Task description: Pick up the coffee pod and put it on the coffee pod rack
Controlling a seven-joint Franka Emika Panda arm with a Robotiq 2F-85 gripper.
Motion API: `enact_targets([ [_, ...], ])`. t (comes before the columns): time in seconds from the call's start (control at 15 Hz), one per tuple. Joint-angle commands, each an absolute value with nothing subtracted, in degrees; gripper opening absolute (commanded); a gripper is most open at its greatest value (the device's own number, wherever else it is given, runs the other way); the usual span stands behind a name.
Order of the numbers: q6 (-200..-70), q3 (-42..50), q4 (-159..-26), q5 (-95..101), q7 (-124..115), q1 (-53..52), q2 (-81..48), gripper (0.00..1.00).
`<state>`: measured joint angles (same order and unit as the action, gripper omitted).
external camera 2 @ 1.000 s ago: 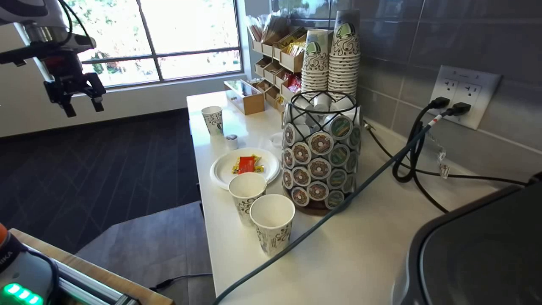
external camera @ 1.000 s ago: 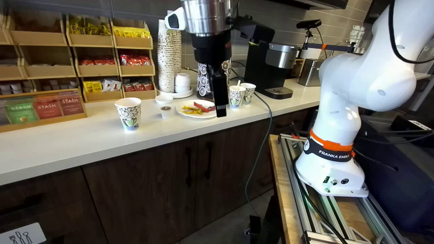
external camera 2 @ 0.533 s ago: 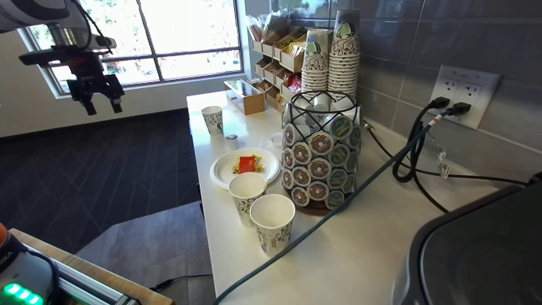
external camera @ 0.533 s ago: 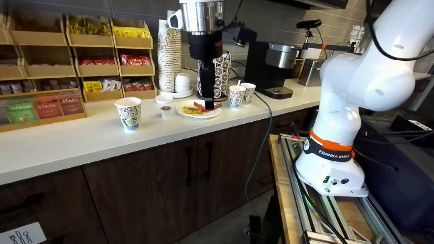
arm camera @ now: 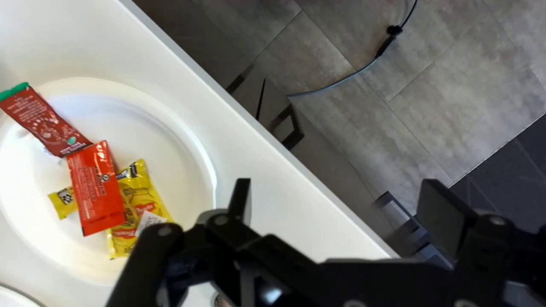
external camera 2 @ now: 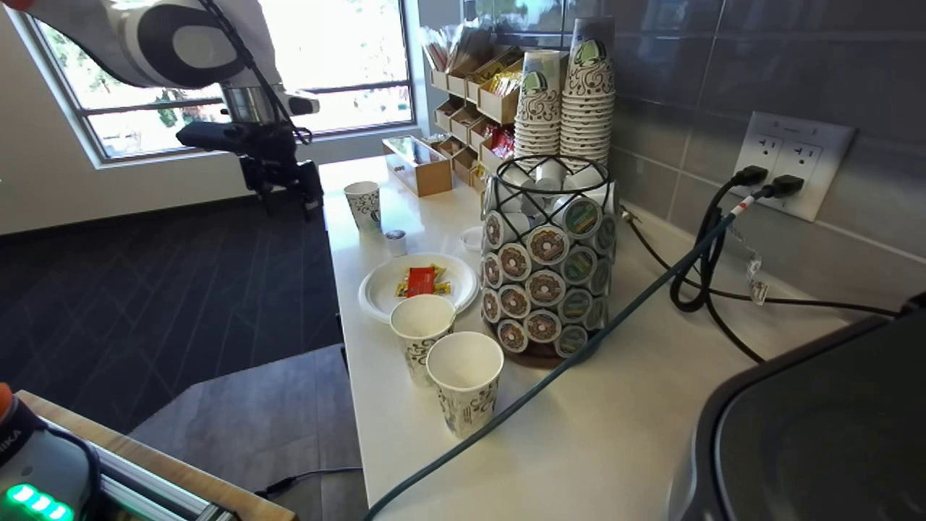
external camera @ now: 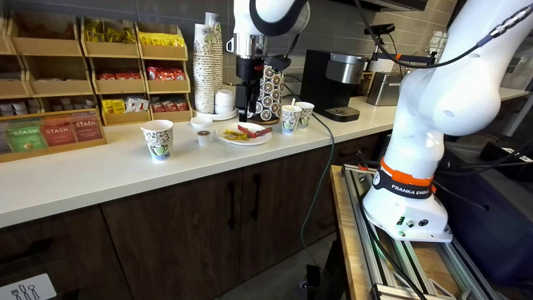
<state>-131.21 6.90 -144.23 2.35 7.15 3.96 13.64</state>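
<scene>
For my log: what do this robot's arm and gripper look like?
The smooth, rounded white arm has an orange band above a black FRANKA EMIKA base label, a dark cable alongside, and a polished silver wrist collar. It ends in a black two-fingered gripper.

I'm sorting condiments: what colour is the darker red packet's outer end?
Green; the outer end of that packet shows best in the wrist view.

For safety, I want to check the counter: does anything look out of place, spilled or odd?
Yes: the grey-blue cable crosses the counter and hangs over its front edge, where something might snag it. A coffee pod sits loose there, apart from the coffee pod rack. I see no spill.
</scene>
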Motion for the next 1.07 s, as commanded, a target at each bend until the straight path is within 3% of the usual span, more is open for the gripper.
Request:
enact_targets([
  [0.0, -131.72, 8.77, -136.81, -1.0, 7.77, 5.27, 3.96, 1.0],
  [1.0, -130.75, 6.23, -106.69, 0.88, 1.46, 5.64, -24.75, 1.0],
])
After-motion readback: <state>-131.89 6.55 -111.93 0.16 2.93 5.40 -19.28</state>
